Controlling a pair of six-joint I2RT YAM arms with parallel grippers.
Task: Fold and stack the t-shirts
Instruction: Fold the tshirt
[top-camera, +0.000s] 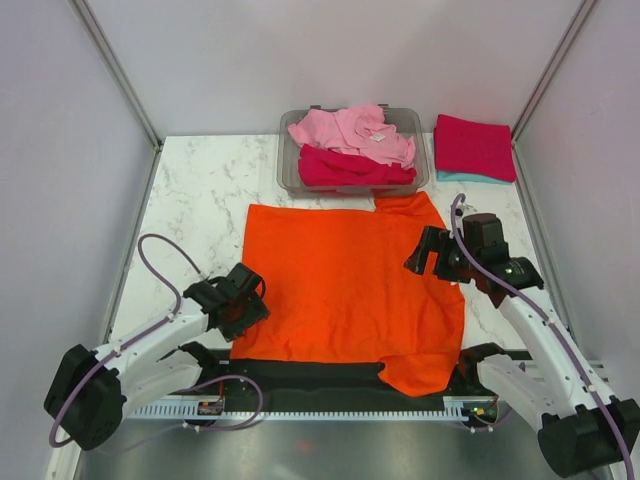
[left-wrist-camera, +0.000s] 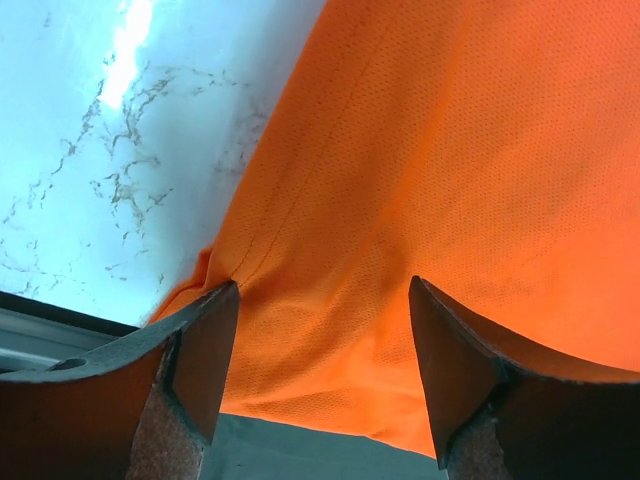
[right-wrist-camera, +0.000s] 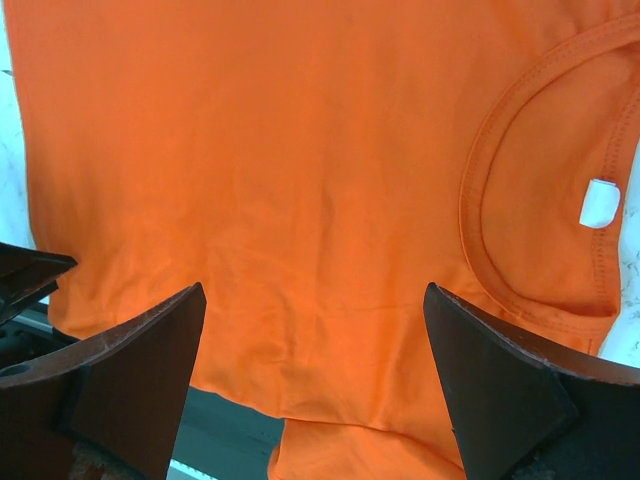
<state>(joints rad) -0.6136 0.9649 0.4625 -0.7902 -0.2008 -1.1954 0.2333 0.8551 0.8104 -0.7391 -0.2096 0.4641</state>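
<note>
Orange t-shirt (top-camera: 345, 290) lies spread flat mid-counter (top-camera: 200, 200), its near-right corner spilling past the near edge. Left pincer (top-camera: 248, 300) is spread, low at the near-left corner. Right pincer (top-camera: 428, 255) is spread, empty, over the right edge. Left arm looks closer to the shirt.

Five t-shirts showed: one orange t-shirt (top-camera: 345, 285); one pink t-shirt (top-camera: 350, 130); two crimson, the binned crimson t-shirt (top-camera: 345, 168) and the folded crimson t-shirt (top-camera: 474, 146); one teal t-shirt (top-camera: 455, 177); one grey bin (top-camera: 424, 150); two grippers, the left gripper (top-camera: 245, 297) and the right gripper (top-camera: 427, 253).
</note>
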